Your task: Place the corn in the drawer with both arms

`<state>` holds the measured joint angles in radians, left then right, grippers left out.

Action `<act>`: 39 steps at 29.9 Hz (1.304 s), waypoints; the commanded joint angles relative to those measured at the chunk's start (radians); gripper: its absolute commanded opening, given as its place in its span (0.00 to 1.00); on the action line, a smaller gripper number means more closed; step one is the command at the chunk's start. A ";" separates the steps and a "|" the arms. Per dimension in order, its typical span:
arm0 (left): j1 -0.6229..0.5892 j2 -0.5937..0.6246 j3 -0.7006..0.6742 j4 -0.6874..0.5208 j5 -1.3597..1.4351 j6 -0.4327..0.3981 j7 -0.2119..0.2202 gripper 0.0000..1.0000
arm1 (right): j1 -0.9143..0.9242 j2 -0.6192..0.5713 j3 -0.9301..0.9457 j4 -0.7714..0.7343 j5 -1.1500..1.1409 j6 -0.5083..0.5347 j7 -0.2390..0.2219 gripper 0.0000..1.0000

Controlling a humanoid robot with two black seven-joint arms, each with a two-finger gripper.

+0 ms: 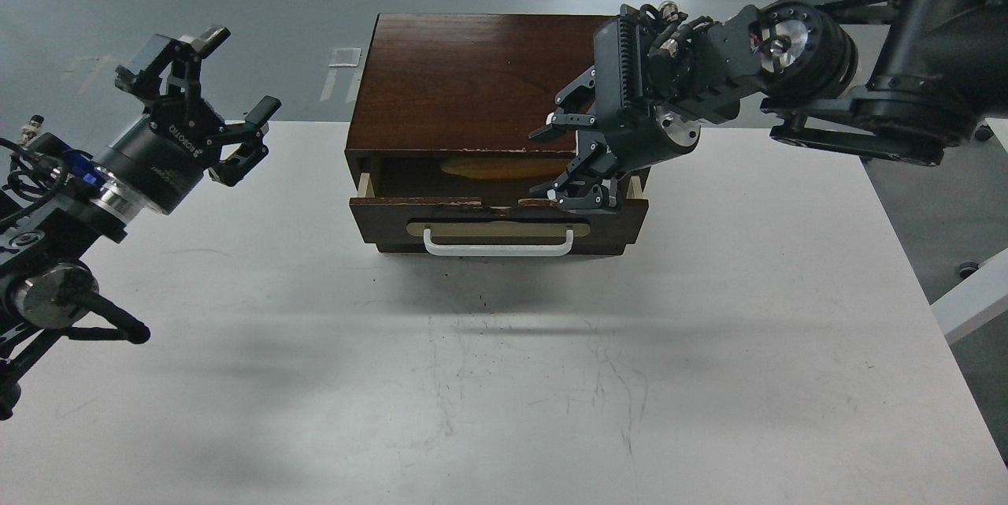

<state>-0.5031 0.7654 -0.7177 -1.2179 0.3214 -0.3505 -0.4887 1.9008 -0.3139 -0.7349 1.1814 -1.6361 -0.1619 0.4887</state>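
The dark brown drawer (498,215) with a white bar handle (498,243) stands partly pulled out of the wooden cabinet (472,79). The yellow corn (496,168) lies inside the drawer, in shadow, lengthwise along the back. My right gripper (563,158) hangs open and empty just above the drawer's right end, fingers spread, clear of the corn. My left gripper (209,95) is open and empty, raised over the table's left side, well away from the cabinet.
The white table (504,379) stretches in front of the cabinet. My right arm (795,56) reaches in from the upper right over the cabinet's right corner. Grey floor lies beyond the table; a white frame edge (972,300) is at right.
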 commanded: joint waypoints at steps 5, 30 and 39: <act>0.000 0.000 -0.014 0.000 0.001 -0.002 0.000 0.99 | 0.018 -0.141 0.060 0.012 0.348 0.004 0.000 0.83; 0.024 -0.015 -0.014 0.000 0.004 -0.031 0.000 0.99 | -0.982 -0.383 0.850 -0.003 1.424 0.051 0.000 0.95; 0.038 -0.025 -0.016 -0.005 0.005 -0.031 0.000 0.99 | -1.152 -0.346 1.012 -0.029 1.569 0.096 0.000 0.96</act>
<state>-0.4664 0.7419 -0.7332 -1.2199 0.3269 -0.3820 -0.4887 0.7823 -0.6725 0.2414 1.1624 -0.0828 -0.0760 0.4887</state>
